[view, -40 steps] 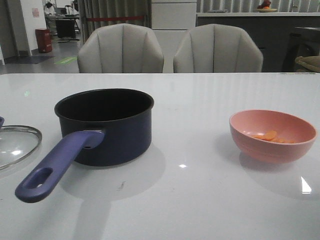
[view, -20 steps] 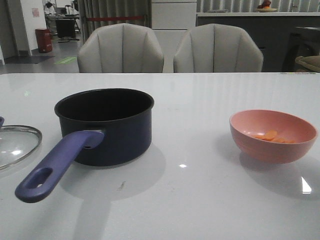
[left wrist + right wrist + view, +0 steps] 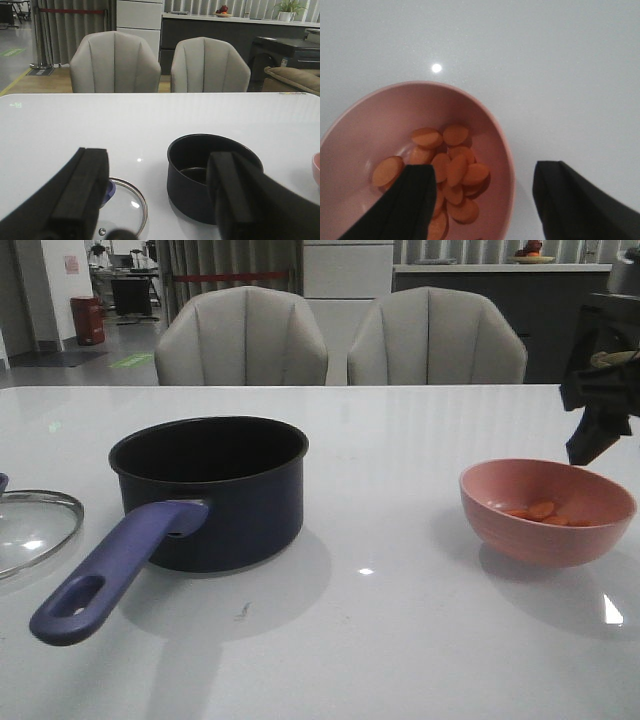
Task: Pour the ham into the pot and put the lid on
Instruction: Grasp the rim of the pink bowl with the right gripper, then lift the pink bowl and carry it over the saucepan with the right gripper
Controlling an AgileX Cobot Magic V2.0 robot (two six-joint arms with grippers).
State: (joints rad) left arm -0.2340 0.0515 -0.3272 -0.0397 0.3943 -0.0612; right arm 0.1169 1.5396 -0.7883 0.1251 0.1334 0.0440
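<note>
My right claw [image 3: 480, 195] hangs over the far rim of the bowl [image 3: 502, 150], its fingers spread, one over the inside and one outside the wall, which I judge to be the stance for pinching that rim and lifting. It pinches nothing yet. In the front view it shows only as a dark shape at the right edge, above and behind the bowl. The ham [image 3: 447, 170] lies heaped in the bowl's bottom, thin orange slices overlapping, so I expect a tilt would slide them out together.

The pot [image 3: 215, 490] stands upright and empty, well apart from the bowl on my left, its mouth open and its handle [image 3: 115, 560] pointing toward me and leftward, clear of the pouring side. The lid [image 3: 30, 530] lies flat on the table just left of the handle, ready for covering after the pour. My left claw [image 3: 160, 200] waits spread and empty, looking over lid and pot.

The table [image 3: 400, 640] is white and glossy, throwing back ceiling lights, so I judge the bowl may skate if nudged. Behind it stand two pale chairs [image 3: 240, 340], then curtains, a cabinet and a dark counter.
</note>
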